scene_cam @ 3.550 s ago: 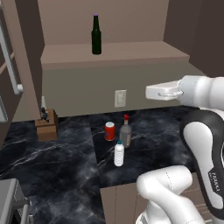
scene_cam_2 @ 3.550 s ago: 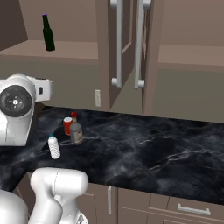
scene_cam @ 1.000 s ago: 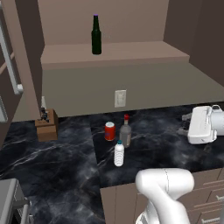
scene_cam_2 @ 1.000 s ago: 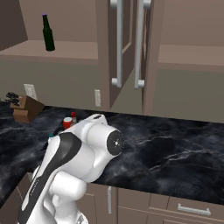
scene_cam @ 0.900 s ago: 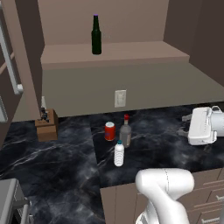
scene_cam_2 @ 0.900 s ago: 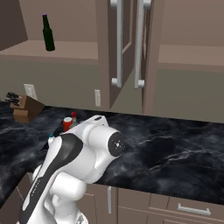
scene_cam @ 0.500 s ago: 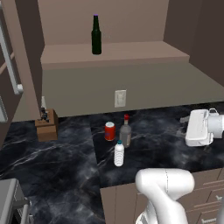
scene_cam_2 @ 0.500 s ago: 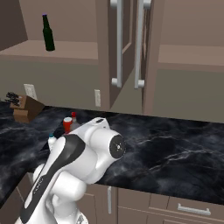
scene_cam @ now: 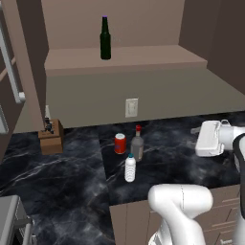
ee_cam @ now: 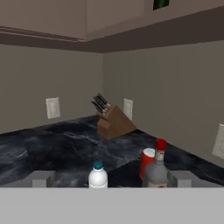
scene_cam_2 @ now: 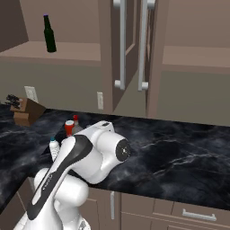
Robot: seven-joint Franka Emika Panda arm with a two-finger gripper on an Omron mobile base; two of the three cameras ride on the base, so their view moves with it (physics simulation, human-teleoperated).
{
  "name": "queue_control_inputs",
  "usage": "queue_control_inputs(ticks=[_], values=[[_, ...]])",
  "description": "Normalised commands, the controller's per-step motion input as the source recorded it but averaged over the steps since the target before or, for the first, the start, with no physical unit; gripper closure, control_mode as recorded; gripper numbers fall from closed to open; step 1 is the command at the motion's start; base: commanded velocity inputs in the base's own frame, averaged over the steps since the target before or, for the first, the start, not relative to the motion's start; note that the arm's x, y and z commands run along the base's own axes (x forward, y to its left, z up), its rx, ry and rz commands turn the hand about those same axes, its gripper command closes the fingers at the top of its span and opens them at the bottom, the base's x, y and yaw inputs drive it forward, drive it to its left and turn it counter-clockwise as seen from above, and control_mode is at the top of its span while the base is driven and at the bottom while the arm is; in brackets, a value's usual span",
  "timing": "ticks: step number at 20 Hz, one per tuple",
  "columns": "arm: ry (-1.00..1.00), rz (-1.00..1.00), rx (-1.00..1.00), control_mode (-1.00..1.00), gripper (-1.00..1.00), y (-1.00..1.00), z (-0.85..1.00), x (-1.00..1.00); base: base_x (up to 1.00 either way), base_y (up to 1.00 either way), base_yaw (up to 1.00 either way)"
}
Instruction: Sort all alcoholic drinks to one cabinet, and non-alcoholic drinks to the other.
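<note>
Since a few seconds earlier, I had swung the arm from chest height down low to the right of the bench (scene_cam: 72, 162), bringing the end effector (scene_cam: 209, 138) level with the drinks, its fingers spread wide and empty. The green bottle (scene_cam: 105, 39) already stood on the open cabinet shelf (scene_cam: 143, 55). Red can (scene_cam: 120, 143), red-capped bottle (scene_cam: 138, 144) and blue-capped bottle (scene_cam: 129, 168) clustered close on the bench, near the knife block (scene_cam: 50, 136). To do this well, I judged I should come in level, centre on the red-capped bottle's body and avoid clipping the can just beside it.
</note>
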Motion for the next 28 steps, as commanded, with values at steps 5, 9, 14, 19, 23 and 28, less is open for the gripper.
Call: queue_control_inputs(ticks=[5, 9, 14, 19, 23, 28], values=[[0.03, 0.0, 0.05, -1.0, -1.0, 0.0, -0.18, 0.17, 0.0, 0.0, 0.0], [0.01, 0.0, 0.03, -1.0, -1.0, 0.0, -0.18, 0.14, 0.0, 0.0, 0.0], [0.0, 0.0, 0.02, -1.0, -1.0, 0.02, -0.18, 0.11, 0.0, 0.0, 0.0], [0.01, 0.0, 0.02, -1.0, -1.0, 0.13, -0.07, 0.07, 0.0, 0.0, 0.0], [0.04, 0.01, 0.01, -1.0, -1.0, 0.14, 0.0, 0.05, 0.0, 0.0, 0.0], [0.06, 0.01, 0.0, -1.0, -1.0, 0.14, 0.0, 0.2, 0.0, 0.0, 0.0]])
